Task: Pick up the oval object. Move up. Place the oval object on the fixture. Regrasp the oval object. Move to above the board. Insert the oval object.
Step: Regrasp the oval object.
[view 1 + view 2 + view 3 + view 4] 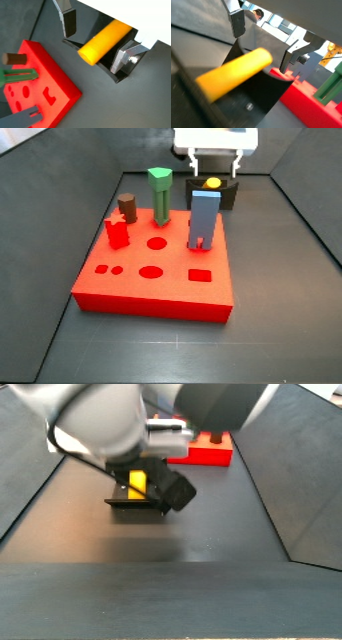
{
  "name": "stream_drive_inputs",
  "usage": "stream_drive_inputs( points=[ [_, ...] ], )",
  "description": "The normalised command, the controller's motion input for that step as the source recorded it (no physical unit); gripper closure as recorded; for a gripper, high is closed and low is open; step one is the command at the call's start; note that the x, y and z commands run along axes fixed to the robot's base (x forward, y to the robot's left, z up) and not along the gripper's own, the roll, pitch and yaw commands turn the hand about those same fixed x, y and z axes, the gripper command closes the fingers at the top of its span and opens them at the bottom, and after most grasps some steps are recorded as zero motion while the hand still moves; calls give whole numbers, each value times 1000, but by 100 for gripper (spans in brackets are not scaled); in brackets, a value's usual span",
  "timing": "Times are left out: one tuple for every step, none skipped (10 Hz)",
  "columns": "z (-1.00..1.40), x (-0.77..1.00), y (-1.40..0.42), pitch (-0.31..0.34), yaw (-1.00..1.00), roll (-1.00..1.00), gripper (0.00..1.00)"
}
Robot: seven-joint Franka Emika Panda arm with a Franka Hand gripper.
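In both wrist views the claw [100, 42] sits over the fixture [120, 76] with its two silver fingers [127, 56] spread apart, one on each side of the oval object [103, 42], a yellow-orange peg; a gap shows between each dark pad and the peg, so the claw grips nothing. The peg lies tilted in the dark bracket, one rounded end pointing outward from between the fingers, the rest running back under the wrist [234, 75]. Just beyond the bracket lies the board [50, 75], a flat red slab on the dark worktop [133, 107], close to the fixture but whether they touch cannot be told. On it, away from the claw, stand a green post [19, 76], a brown cylinder [13, 58] and a blue post [23, 117], with shaped holes between them. In a side view the claw [214, 170] hangs at the far end of the board [154, 278], the yellow end of the peg [211, 182] showing under it behind the blue post [203, 218]. In a side view the arm [114, 424] hides most of the claw, with the peg [136, 482] and bracket [134, 502] below it and the red slab [207, 452] beyond
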Motion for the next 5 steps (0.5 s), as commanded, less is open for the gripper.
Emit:
stream_drive_inputs(
  points=[
    [1000,-37,1,73,-2,70,0],
    [942,-41,5,80,-14,59,0],
    [711,-31,5,81,-26,53,0],
    [593,-29,1,80,-30,51,0],
    [353,-28,6,68,-37,46,0]
  ],
)
